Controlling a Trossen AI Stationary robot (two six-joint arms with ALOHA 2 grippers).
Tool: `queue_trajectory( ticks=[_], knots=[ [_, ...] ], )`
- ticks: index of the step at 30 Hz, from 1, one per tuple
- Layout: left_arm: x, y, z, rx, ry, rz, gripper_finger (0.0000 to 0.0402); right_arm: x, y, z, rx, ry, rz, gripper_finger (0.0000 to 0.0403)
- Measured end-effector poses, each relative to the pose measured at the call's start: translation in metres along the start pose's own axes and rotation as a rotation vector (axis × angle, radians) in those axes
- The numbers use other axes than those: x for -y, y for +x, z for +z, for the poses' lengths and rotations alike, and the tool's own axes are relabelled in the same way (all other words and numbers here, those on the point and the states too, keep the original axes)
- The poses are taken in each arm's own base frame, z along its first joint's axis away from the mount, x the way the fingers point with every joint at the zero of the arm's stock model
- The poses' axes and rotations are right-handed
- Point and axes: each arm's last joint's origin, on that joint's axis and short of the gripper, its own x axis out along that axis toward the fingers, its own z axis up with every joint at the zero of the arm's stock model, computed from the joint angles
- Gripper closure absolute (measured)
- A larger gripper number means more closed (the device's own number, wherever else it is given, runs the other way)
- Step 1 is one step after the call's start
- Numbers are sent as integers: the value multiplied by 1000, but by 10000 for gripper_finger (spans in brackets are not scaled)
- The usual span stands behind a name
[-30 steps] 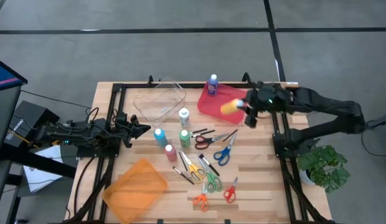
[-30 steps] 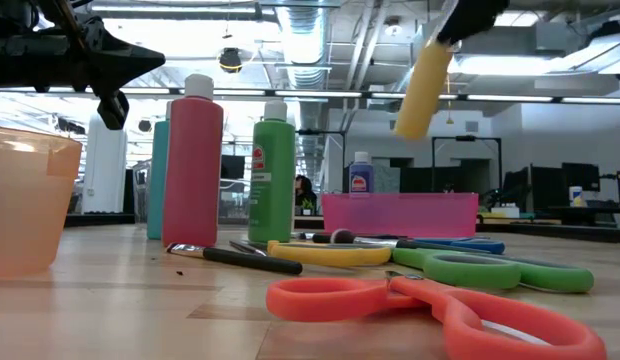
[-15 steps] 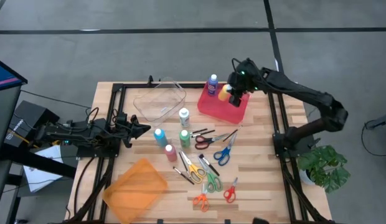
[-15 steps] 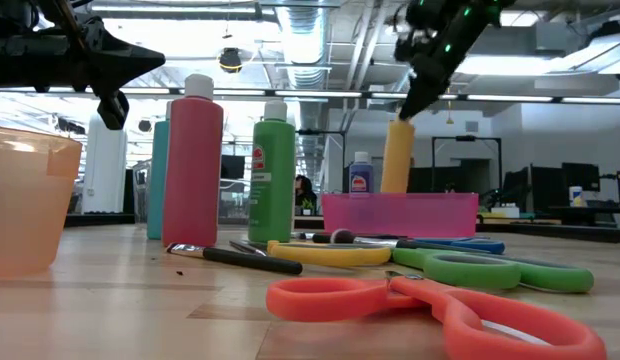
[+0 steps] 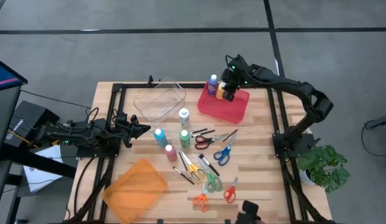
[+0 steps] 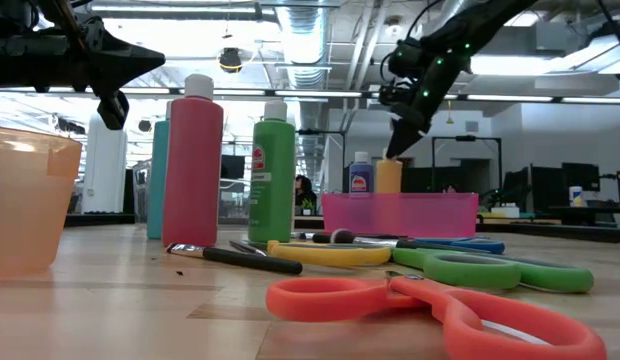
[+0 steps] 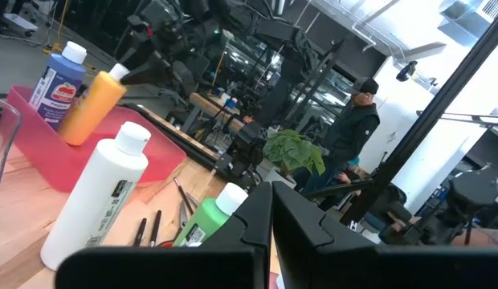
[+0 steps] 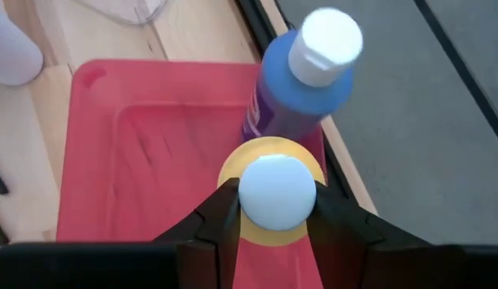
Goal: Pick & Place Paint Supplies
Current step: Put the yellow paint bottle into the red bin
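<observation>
My right gripper (image 5: 229,92) has hold of a yellow paint bottle (image 6: 389,175) with a white cap (image 8: 277,193). It holds the bottle inside the pink tray (image 5: 233,111), right beside a blue bottle (image 5: 212,85) that stands in the tray's far left corner. White (image 5: 183,116), teal (image 5: 159,135), green (image 5: 184,138) and pink (image 5: 170,153) bottles stand upright on the wood at mid-table. My left gripper (image 5: 143,129) rests shut at the table's left side, touching nothing. My right gripper pinches the yellow bottle's cap, one finger (image 8: 213,221) on each side. The fingers come from above, slanting down from the table's right. The bottle hangs roughly upright with its lower part inside the tray; the tray wall hides its base.
A clear tub (image 5: 159,101) sits at the far left of centre and an orange tray (image 5: 136,190) at the near left. Several scissors (image 5: 210,180) and brushes (image 5: 202,134) lie scattered over the near middle. A black frame rail (image 5: 277,124) runs along the right.
My right gripper has swung from above the tray's right side toward the blue bottle and come down. The yellow bottle, slanted and high a second ago, has been brought upright and lowered into the tray.
</observation>
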Motion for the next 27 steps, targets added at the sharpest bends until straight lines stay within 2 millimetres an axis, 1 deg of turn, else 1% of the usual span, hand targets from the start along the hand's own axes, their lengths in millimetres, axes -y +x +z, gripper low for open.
queue_trajectory(
  ticks=[6,13,20,27],
  knots=[
    [0,0,0,0,0,0,396,1,3,3,23,-1,-7,285],
    [0,0,0,0,0,0,396,5,3,1,20,5,-15,285],
    [0,0,0,0,0,0,396,5,3,1,18,-5,-15,284],
    [0,0,0,0,0,0,396,5,3,0,16,-5,-17,262]
  ],
)
